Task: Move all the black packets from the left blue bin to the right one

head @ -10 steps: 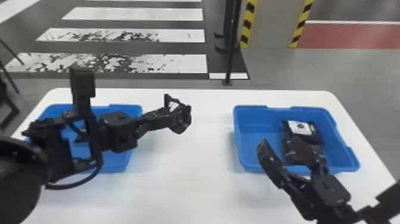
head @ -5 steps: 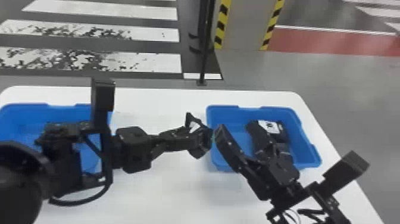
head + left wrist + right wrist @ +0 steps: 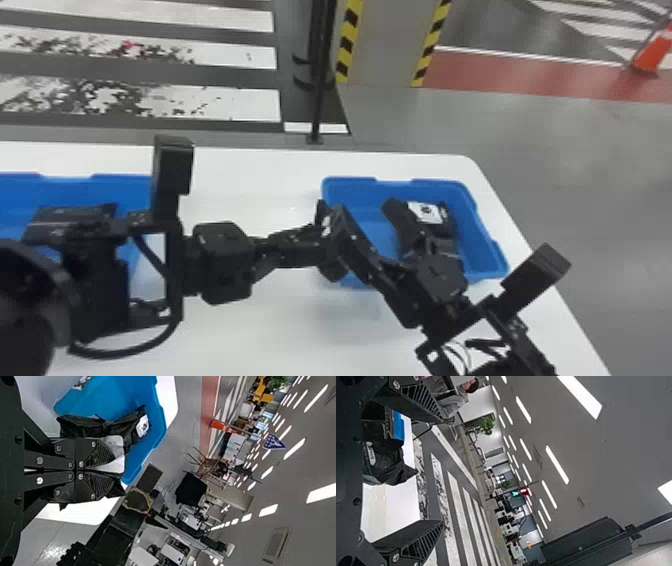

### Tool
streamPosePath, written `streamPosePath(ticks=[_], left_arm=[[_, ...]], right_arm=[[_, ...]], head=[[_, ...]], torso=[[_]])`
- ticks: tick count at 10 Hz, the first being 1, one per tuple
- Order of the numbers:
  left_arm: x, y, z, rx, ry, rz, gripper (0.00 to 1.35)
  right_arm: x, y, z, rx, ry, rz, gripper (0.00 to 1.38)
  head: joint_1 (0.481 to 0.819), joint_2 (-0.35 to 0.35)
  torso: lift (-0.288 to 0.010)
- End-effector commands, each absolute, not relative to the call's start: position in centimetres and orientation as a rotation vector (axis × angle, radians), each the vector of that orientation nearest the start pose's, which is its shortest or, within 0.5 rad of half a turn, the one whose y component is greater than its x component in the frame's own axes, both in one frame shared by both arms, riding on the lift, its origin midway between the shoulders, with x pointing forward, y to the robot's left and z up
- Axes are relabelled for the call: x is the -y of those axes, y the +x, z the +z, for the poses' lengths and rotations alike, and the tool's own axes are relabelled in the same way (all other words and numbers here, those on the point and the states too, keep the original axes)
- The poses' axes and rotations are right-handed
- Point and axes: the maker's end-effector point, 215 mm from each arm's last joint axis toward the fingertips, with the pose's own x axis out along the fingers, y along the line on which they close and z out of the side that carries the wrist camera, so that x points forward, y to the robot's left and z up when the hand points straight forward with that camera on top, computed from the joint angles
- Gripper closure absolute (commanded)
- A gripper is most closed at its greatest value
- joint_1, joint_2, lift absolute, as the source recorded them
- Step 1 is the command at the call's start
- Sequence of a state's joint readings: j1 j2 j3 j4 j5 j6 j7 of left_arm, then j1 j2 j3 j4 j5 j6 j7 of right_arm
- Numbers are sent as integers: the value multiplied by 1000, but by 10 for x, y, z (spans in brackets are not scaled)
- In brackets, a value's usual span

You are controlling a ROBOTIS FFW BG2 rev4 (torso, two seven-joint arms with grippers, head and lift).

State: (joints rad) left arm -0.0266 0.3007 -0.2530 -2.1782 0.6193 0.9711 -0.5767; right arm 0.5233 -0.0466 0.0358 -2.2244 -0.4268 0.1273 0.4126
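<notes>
Left gripper (image 3: 113, 469): clenching a black packet (image 3: 387, 465) by its fingertips, pointing rightward across the white table (image 3: 240, 340), sitting just beside the left edge of the right blue bin (image 3: 402, 185)
Right gripper (image 3: 443, 471): gaping wide, grasping nothing that I am seeing, angling in toward the left gripper from the robot's own side
Held packet: lying to the left of the right gripper and a little below its fingers, crumpling outward from the left gripper; long axis staying uncertain to me
Nearer hand: the left one is owning the packet, and the right one is standing very near, its left finger almost overlapping the left gripper from above
Coming move: looking like a handover, needing the loose end of the packet to be lying between the right fingers before they are closing
Risk: fingers knocking together, or the right one pinching only a fold
Right blue bin: holding black packets (image 3: 442, 217), lying beyond the right gripper
Left blue bin (image 3: 122, 185): sitting behind the left gripper; a dark shape inside is probably being another packet, so work is likely remaining
</notes>
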Motion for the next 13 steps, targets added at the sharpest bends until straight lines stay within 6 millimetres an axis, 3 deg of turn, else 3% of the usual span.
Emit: streamPosePath(ticks=[1, 3, 4, 5, 6, 7, 9, 12, 13], left_arm=[[38, 393, -272, -449, -252, -1199, 1150], [42, 391, -270, -446, -252, -1210, 1150], [41, 391, -270, -445, -254, -1210, 1150], [41, 391, -270, -445, -255, -1211, 1150], [42, 391, -269, -442, -255, -1211, 1150], [42, 391, -269, -442, -255, -1211, 1150], [41, 393, -267, -434, -258, -1208, 1150], [37, 401, -259, -404, -262, -1191, 1139], [39, 400, -256, -394, -283, -1194, 1055]], right_arm=[[117, 419, -257, 65, 415, 514, 125], [117, 420, -257, 65, 418, 513, 127], [117, 421, -259, 63, 418, 512, 199], [116, 422, -263, 52, 425, 512, 424], [114, 422, -268, 36, 444, 517, 757], [114, 422, -268, 36, 458, 517, 878], [113, 422, -274, 24, 483, 519, 1271], [115, 422, -265, 62, 496, 523, 1289], [116, 424, -261, 74, 503, 524, 1289]], head=[[695, -205], [695, -215], [695, -217], [695, -218], [695, -218], [695, -216], [695, -214], [695, -205], [695, -204]], torso=[[-185], [-185], [-185], [-185], [-185], [-185], [-185], [-185], [-185]])
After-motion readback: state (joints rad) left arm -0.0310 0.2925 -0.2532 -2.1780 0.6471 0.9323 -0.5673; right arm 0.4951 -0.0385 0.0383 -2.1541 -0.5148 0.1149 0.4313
